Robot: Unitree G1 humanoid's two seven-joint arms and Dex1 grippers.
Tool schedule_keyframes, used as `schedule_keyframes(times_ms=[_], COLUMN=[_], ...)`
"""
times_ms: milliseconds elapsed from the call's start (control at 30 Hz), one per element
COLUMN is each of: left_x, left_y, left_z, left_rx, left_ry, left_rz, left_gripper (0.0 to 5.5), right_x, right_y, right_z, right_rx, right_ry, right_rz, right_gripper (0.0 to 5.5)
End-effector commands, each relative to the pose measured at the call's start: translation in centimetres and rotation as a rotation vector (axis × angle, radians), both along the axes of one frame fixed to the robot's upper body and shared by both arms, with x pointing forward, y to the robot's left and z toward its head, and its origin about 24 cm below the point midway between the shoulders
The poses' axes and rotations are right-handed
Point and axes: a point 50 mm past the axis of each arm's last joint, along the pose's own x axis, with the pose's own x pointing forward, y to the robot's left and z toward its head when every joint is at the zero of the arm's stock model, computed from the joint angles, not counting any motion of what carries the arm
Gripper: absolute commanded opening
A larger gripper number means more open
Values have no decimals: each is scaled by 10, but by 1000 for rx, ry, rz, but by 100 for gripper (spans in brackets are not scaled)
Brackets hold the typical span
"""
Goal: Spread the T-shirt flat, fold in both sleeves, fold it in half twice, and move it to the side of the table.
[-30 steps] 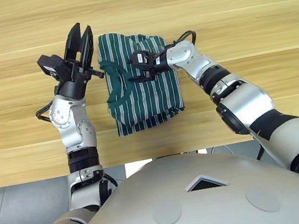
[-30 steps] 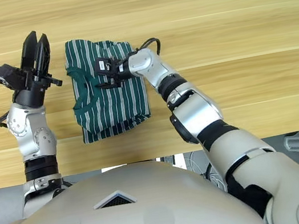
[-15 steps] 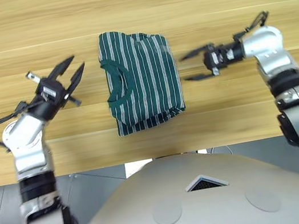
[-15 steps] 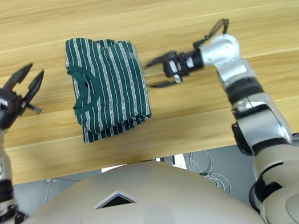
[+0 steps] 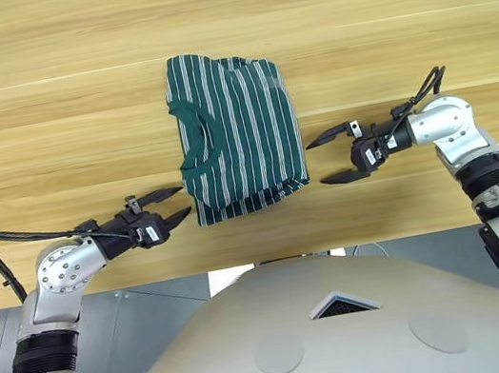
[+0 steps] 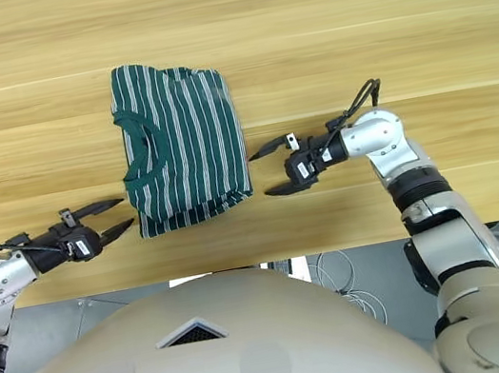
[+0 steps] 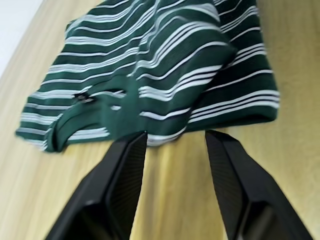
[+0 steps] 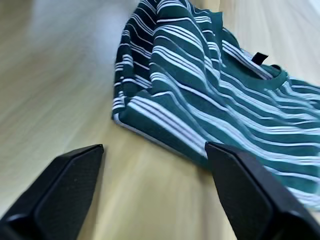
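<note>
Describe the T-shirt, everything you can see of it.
The T-shirt is soft dark green fabric with thin white stripes. It is folded into a layered rectangle, with the collar on its left edge. It lies flat on the wooden table, near the front edge. Nothing grips it: the open left gripper and right gripper flank its near corners without touching it.

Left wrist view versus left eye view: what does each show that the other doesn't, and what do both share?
Left wrist view: a close look along the left gripper, its open fingers framing the T-shirt's collar-side edge. Left eye view: the right gripper, open, beside the shirt's opposite edge, and the shirt's whole folded outline. Shared: the folded striped T-shirt lying on the wooden table, with the left gripper open next to it.
</note>
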Motion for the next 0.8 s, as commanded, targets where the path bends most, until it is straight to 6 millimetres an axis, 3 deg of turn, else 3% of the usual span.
schedule_keyframes(times_ms=[33, 167, 333, 667, 800], left_x=[8, 15, 23, 21, 17], left_y=[-1, -2, -12, -22, -24], left_z=[3, 4, -1, -14, -21], left_rx=[69, 110, 122, 84, 58], left_ry=[-16, -37, -68, -51, -4], left_rz=[-72, -120, -163, -215, -229], left_gripper=[204, 204, 207, 207, 138], right_x=[6, 5, 4, 7, 8], right_y=[19, 26, 29, 29, 30], right_z=[2, -5, -9, -11, -9], right_rx=[28, -8, -20, -29, -12], right_ry=[-89, -121, -130, -126, -137], right_rz=[29, 44, 57, 35, 24], right_gripper=[379, 379, 304, 125, 53])
